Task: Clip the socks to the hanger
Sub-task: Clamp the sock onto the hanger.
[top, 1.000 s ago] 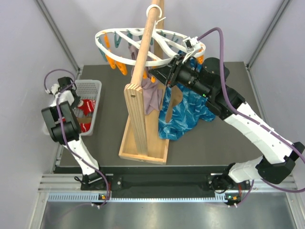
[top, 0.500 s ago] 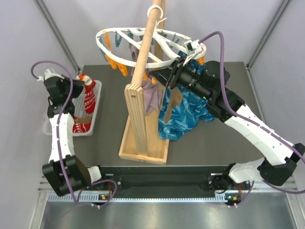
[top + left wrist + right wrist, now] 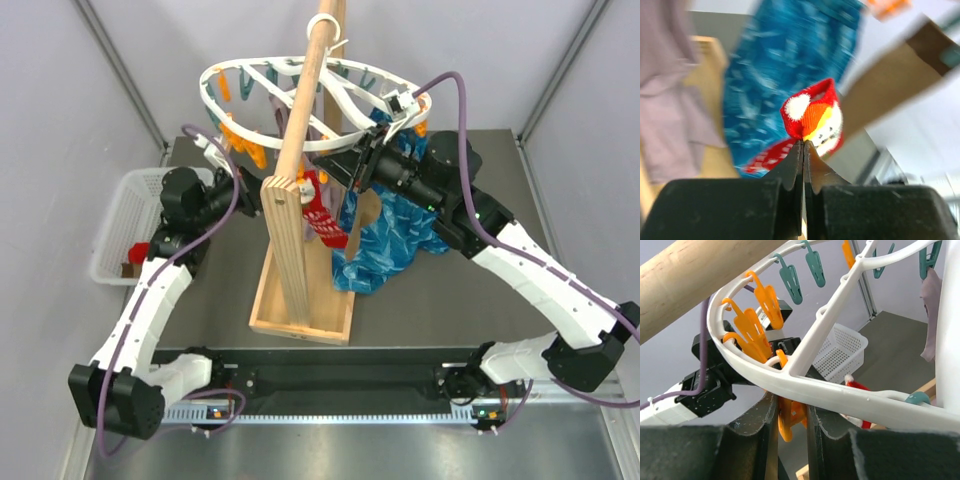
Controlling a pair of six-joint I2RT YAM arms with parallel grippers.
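Note:
My left gripper [image 3: 804,142] is shut on the cuff of a red sock [image 3: 810,112] with white pattern. In the top view the sock [image 3: 320,215] hangs beside the wooden post, below the white hanger [image 3: 225,75], and the left gripper [image 3: 303,183] is partly hidden behind the post. My right gripper [image 3: 790,400] is shut on an orange peg [image 3: 787,422] under the hanger's ring [image 3: 840,390]; it also shows in the top view [image 3: 365,160]. A mauve sock [image 3: 670,100] and a tan-brown sock [image 3: 362,215] hang from the hanger.
The wooden pole stand [image 3: 295,260] stands mid-table under the hanger. A blue patterned cloth [image 3: 400,235] hangs beside the tan-brown sock. A white mesh basket [image 3: 120,205] at the left edge holds another red sock [image 3: 140,250]. Metal frame posts rise at both back corners.
My left arm swung from the basket to the right, carrying the red sock to the wooden post under the hanger. The right gripper stayed on the orange peg.

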